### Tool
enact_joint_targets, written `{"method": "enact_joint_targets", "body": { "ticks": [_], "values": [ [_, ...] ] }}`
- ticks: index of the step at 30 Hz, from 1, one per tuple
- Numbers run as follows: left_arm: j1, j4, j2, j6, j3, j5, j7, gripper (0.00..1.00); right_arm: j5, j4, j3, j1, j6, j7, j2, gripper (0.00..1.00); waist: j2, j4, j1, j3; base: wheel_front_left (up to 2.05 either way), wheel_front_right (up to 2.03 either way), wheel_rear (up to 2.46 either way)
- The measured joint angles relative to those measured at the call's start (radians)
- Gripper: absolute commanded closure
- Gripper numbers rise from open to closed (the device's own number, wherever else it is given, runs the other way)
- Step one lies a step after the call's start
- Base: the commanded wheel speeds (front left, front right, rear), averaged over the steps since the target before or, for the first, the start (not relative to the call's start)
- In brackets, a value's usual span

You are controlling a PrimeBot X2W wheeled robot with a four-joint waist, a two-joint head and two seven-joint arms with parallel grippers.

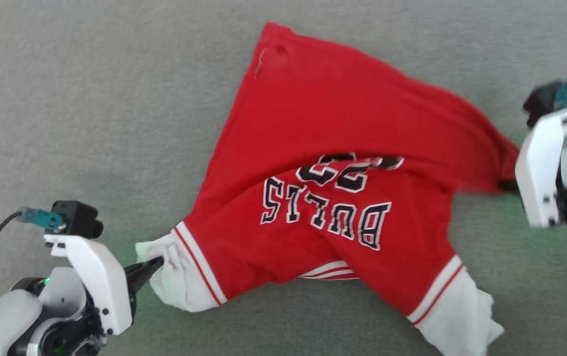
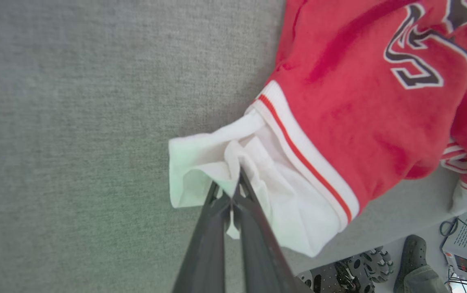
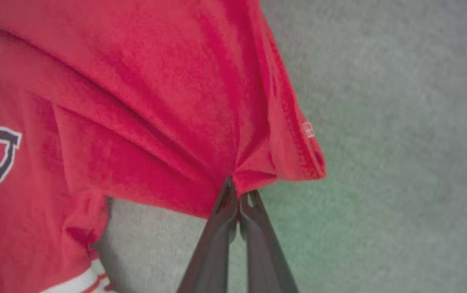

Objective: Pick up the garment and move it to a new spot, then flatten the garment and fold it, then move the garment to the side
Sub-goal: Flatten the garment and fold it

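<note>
While gripped at both ends: garment (image 1: 332,138), rumpled, centre frame on grey tabletop (image 1: 65,99).
Left hand (image 2: 233,191): closed on white sleeve (image 2: 200,162), lower left.
Right hand (image 3: 239,195): closed on red hem corner (image 3: 298,162), right edge.
Technique: draw hands apart evenly, low, until creases flatten.

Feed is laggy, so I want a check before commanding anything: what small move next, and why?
Probably raise both tools together a little. The left tool is shut on the white sleeve and the right tool on the red edge, while the jersey lies rumpled on the grey surface, so a short lift would test both grips before carrying.
</note>
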Motion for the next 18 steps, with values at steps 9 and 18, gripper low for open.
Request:
{"method": "enact_joint_targets", "body": {
  "ticks": [9,18],
  "values": [
    [0.037,-0.054,0.049,0.032,0.015,-0.017,-0.006,1.00,0.016,-0.270,-0.161,0.300,0.000,0.134,0.024,1.00,0.0000,-0.066,0.0000,-0.039,0.00,0.00,0.00],
    [0.038,-0.066,0.047,0.036,0.016,-0.017,-0.004,1.00,-0.088,-0.266,-0.244,0.425,0.000,0.058,0.132,0.97,0.0000,-0.071,0.0000,-0.035,0.00,0.00,0.00]
  ]
}}
